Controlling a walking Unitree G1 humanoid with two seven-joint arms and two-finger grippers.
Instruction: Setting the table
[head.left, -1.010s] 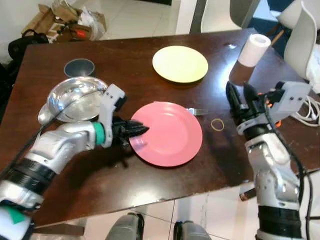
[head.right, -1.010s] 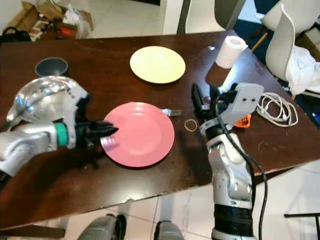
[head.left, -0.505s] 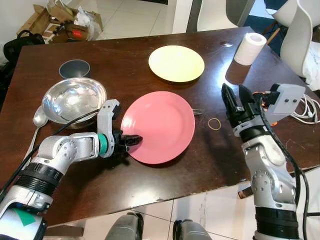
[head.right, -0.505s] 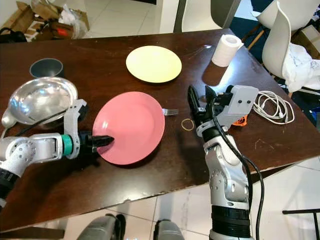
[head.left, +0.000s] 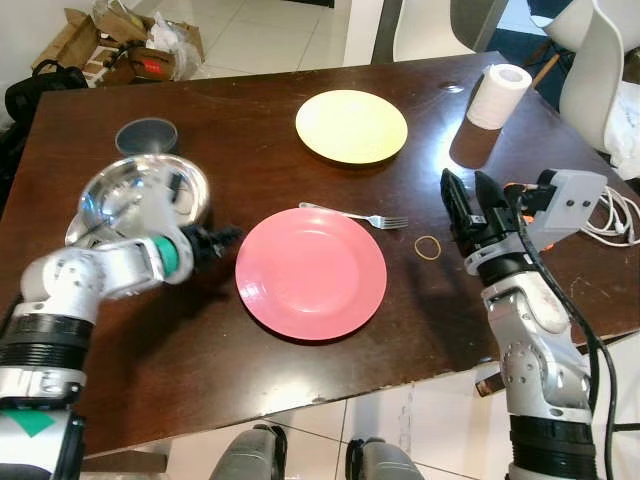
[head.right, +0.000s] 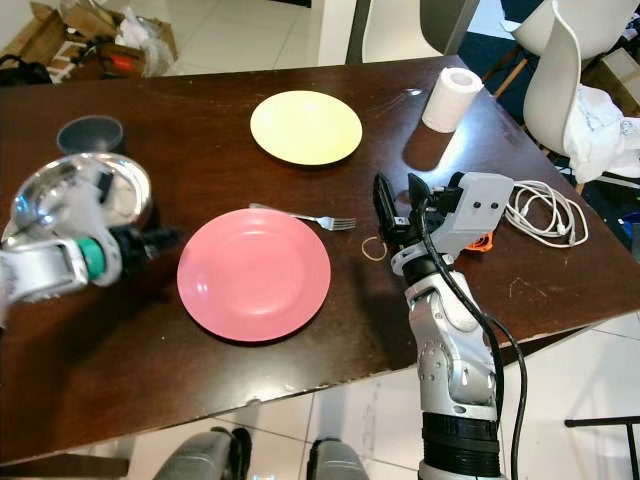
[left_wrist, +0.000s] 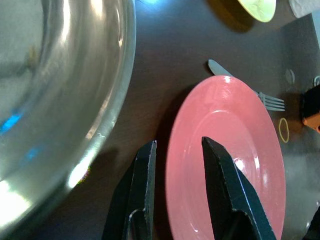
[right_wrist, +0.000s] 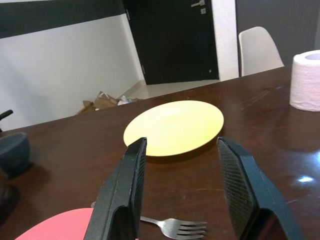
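Since half a sec ago my left gripper (head.left: 225, 238) had let go of the pink plate (head.left: 311, 272) & pulled back toward the steel bowl (head.left: 140, 197); fork (head.left: 355, 215) was now fully in view, before it was mostly tucked behind the plate's far edge; plate itself lay flat on the dark wood table (head.left: 260, 120), a bit nearer my side than the yellow plate (head.left: 351, 126), w/ a strip of bare table between the two.

Left fingers (left_wrist: 142, 190) were released, a small gap betw them, nothing in it; tips sat just off the pink plate's (left_wrist: 230, 160) left rim, apart from it, w/ the steel bowl (left_wrist: 55, 90) right beside my wrist; fork (left_wrist: 265, 99) lay touching or almost touching the plate's far edge, tines pointing to my right, couldn't tell which.

Right gripper (head.left: 472, 205) hovered over the table's right part, fingers (right_wrist: 120, 200) spread wide, holding nothing; from the wrist cam it looked toward the yellow plate (right_wrist: 174, 127) w/ the fork (right_wrist: 172, 226) near the tips.

Other bits: rubber band (head.left: 432, 246) on the table betw the fork tines & my right arm; paper roll (head.left: 498, 84) upright near the far right corner; dark cup (head.left: 146, 136) just beyond the steel bowl; white cable (head.right: 545, 212) coiled at the right edge; white chair (head.right: 560, 70) past the table.
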